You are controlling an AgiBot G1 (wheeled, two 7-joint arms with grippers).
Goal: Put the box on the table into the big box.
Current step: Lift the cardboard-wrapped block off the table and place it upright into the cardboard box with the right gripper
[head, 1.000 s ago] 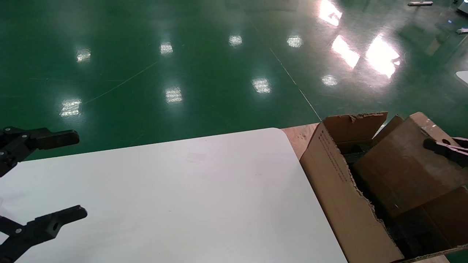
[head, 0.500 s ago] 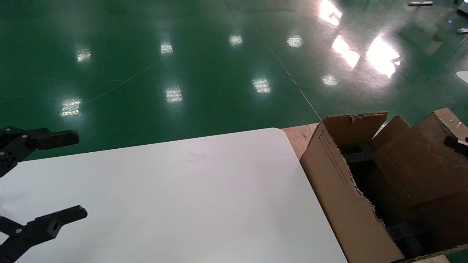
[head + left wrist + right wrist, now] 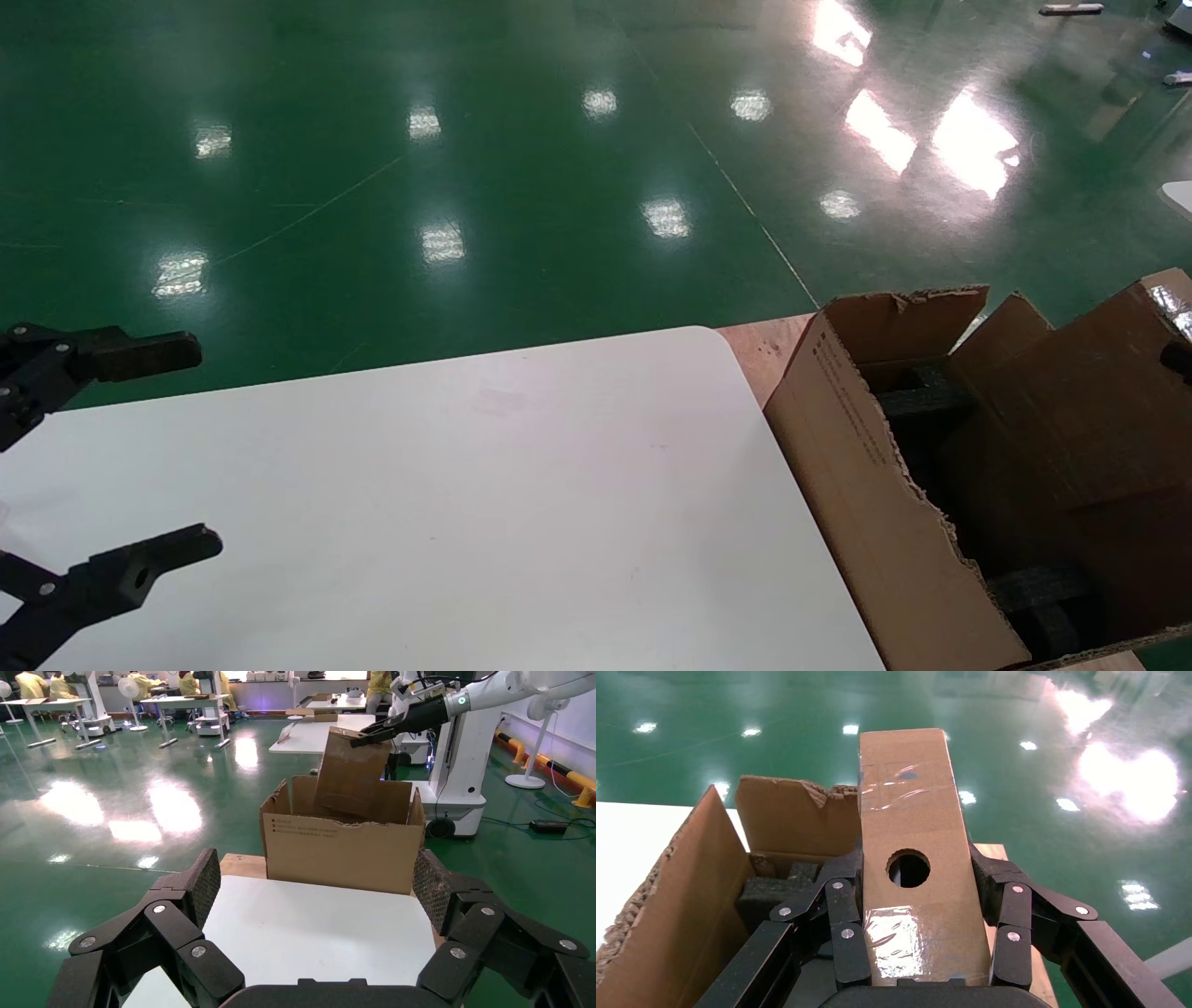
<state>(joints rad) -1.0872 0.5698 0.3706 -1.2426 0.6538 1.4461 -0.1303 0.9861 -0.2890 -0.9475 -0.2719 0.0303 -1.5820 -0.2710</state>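
Cardboard box [image 3: 916,853], small, brown, taped, one round hole in a narrow face: clamped across its narrow sides in the right gripper [image 3: 916,881], jaws closed on it. Held over the open big box [image 3: 866,522], tilted, long axis pointing away from the jaws and down into the carton; lower end already past the torn rim, above black foam [image 3: 768,896]. Big box stands just beside the white bench [image 3: 447,503]. Left gripper [image 3: 149,457]: parked over the bench's near side, jaws wide, empty, well apart. Judgement: lowering remains, then release.
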